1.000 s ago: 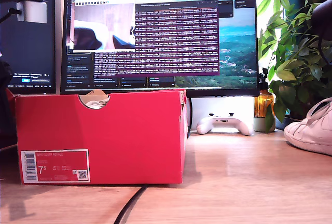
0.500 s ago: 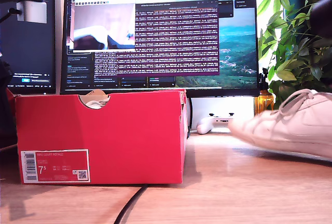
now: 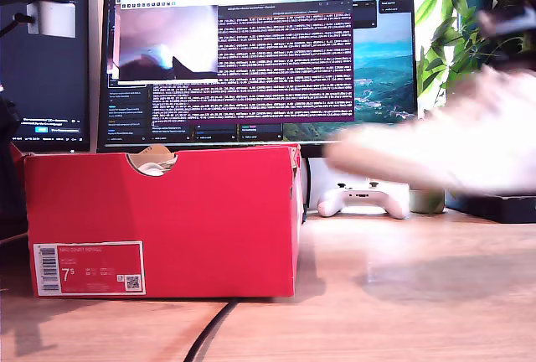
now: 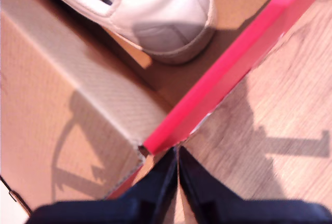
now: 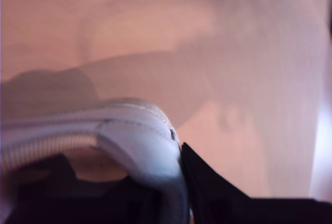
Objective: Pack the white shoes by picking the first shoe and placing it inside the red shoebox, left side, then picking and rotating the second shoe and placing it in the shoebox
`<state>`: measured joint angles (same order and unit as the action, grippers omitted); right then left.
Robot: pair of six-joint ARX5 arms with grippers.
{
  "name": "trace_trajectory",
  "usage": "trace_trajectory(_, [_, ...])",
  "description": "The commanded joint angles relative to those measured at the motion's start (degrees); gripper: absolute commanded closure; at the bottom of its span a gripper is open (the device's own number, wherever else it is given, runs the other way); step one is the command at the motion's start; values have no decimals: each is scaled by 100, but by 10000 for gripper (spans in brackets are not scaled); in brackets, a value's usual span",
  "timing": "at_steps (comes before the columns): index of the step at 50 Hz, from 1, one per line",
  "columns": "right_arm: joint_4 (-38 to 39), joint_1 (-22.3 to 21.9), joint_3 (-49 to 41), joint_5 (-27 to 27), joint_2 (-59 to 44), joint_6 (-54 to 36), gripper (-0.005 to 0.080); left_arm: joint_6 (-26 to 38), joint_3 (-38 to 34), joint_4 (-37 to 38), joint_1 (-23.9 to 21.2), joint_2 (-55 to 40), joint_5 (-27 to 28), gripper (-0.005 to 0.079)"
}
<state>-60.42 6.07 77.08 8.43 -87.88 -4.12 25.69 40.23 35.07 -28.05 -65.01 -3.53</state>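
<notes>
The red shoebox (image 3: 167,219) stands on the desk at the exterior view's left, its label facing the camera. One white shoe (image 4: 155,11) lies inside it, heel near a corner of the box (image 4: 218,84). My first gripper (image 4: 177,157) hovers shut and empty just outside that corner. The other white shoe (image 3: 444,148) is a blur in the air at the exterior view's right, above the desk. My second gripper (image 5: 167,182) is shut on its heel collar (image 5: 140,141). A pale shape (image 3: 153,163) shows through the box's notch.
A white game controller (image 3: 362,199) lies on the desk behind, under the raised shoe. A large monitor (image 3: 260,60) stands at the back, a leafy plant (image 3: 456,35) at the exterior view's right. A black cable (image 3: 209,333) runs forward from the box.
The shoe at the exterior view's right has left the desk, rising and swinging toward the left. The box has not moved.
</notes>
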Motion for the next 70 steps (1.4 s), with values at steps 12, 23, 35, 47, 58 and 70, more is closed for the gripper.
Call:
trace_trajectory(12, [846,632,616,-1416,83,-1899,765,-42,-50,-42,-20,-24,9,760])
trace_trajectory(23, [1906,1191,763,-1711,83,-2293,765,-42,-50,-42,-20,-24,9,760])
trace_trajectory(35, [3359,1690,813,-1753,81,-2669,765,-42,-50,-42,-20,-24,9,760])
trace_trajectory(47, [4509,1910,815,-1753,-28,-2752,765,-42,-50,-44,-20,-24,11,760])
trace_trajectory(58, [5147,2020,815,-1753,-166,-2758,765,-37,-50,-55,-20,-24,13,760])
trace_trajectory(70, [5287,2094,1082,-1897,-732,-2763,765,-37,-50,-46,-20,-24,13,760])
